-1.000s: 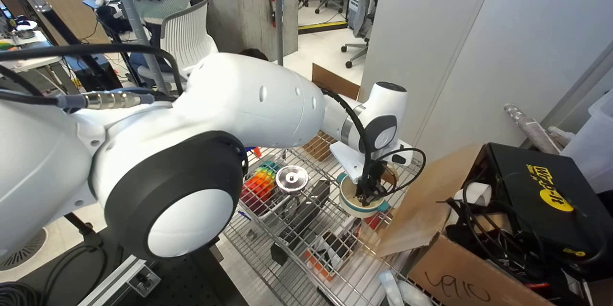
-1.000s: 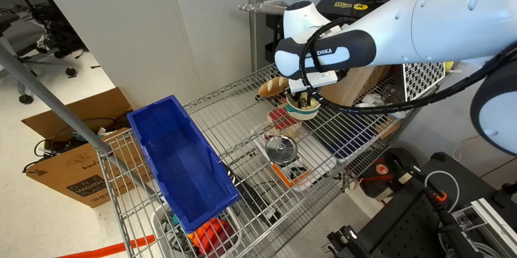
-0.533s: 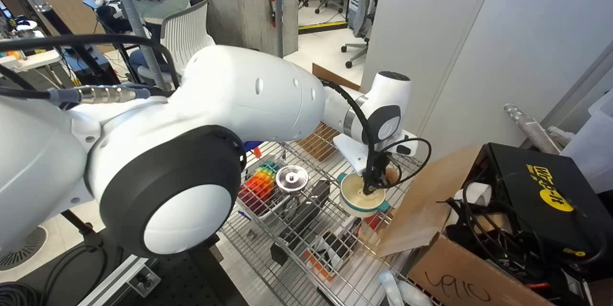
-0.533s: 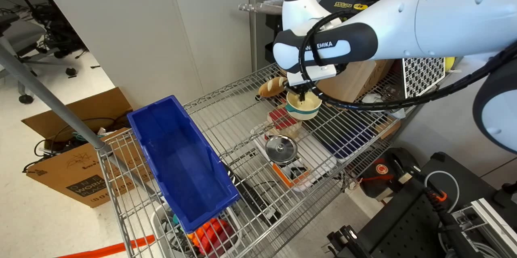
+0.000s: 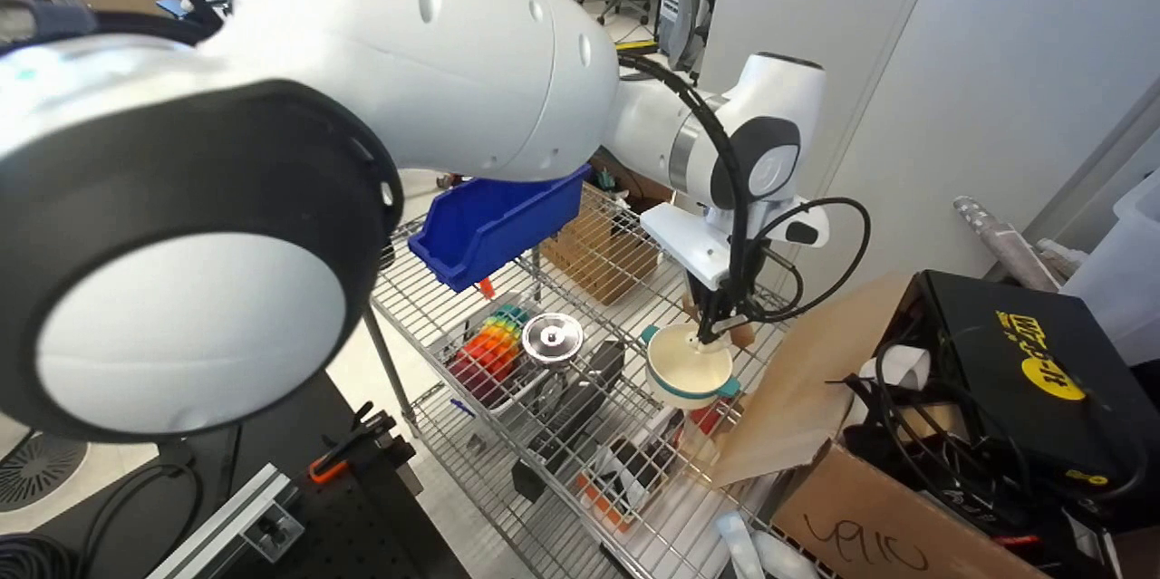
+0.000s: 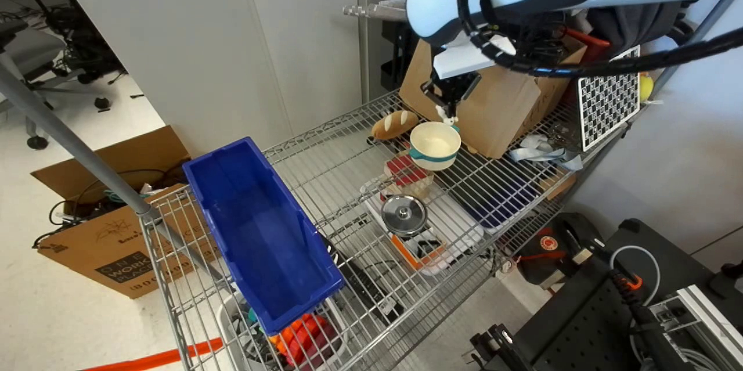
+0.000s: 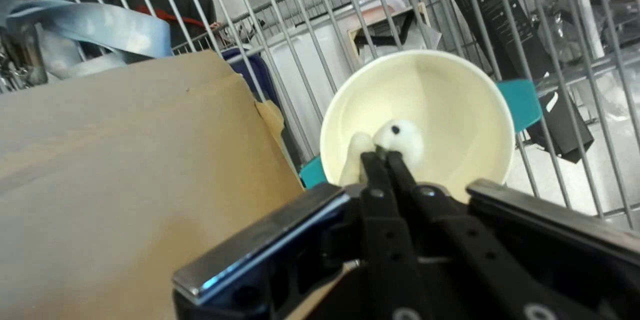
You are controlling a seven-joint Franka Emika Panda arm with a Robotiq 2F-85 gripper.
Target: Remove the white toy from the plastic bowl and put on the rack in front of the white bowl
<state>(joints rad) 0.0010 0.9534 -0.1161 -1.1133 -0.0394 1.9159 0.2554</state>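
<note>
My gripper (image 7: pixel 381 155) is shut on the white toy (image 7: pixel 406 140), which has a dark eye. A green bit shows between the fingertips. In an exterior view the toy (image 6: pixel 450 121) hangs just above the far rim of the plastic bowl (image 6: pixel 435 163), cream inside with teal handles. In the wrist view the bowl (image 7: pixel 460 119) lies behind the toy. The bowl stands on the silver wire rack (image 6: pixel 336 179). This is the white bowl. A round silver, lid-like piece with a centre knob (image 6: pixel 404 215) lies on the rack, also in an exterior view (image 5: pixel 553 339).
A blue bin (image 6: pixel 264 237) lies on the rack's far end. A toy bread loaf (image 6: pixel 395 125) lies beside the bowl. An open cardboard box (image 5: pixel 807 389) with a black box (image 5: pixel 1033 361) in it stands close to the bowl. A rack post (image 6: pixel 75 133) rises at the end.
The gripper has risen out of the bowl, and the arm has lifted. The toy now shows in the gripper above the bowl's rim. The bowl has hardly moved.
</note>
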